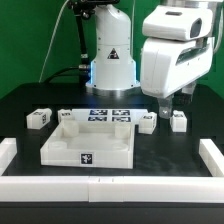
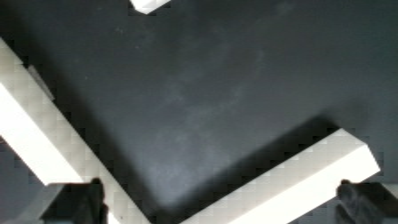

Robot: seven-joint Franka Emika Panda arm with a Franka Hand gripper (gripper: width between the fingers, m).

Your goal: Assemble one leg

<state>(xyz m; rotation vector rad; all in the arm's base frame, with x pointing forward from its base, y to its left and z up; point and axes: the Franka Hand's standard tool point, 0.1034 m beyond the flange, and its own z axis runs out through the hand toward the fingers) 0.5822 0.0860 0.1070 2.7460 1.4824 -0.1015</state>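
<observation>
Hand [image 1: 177, 101] hangs released, fingers apart and empty, near a leg [image 1: 178, 121] toward the surface's [image 1: 25, 100] edge on the exterior view's right.

Matt black table [image 1: 20, 105] bordered by a white frame [image 1: 110, 183]. A white tray piece [image 1: 65, 150] bears one black-and-white square tag. Each small white leg [image 1: 178, 121] shows the same pattern, as does the white marker board [image 1: 110, 113]. White robot arm [image 1: 175, 50], dark gripper [image 1: 176, 102] fingers, blue-lit base [image 1: 110, 70], green backdrop [image 1: 30, 30].
</observation>
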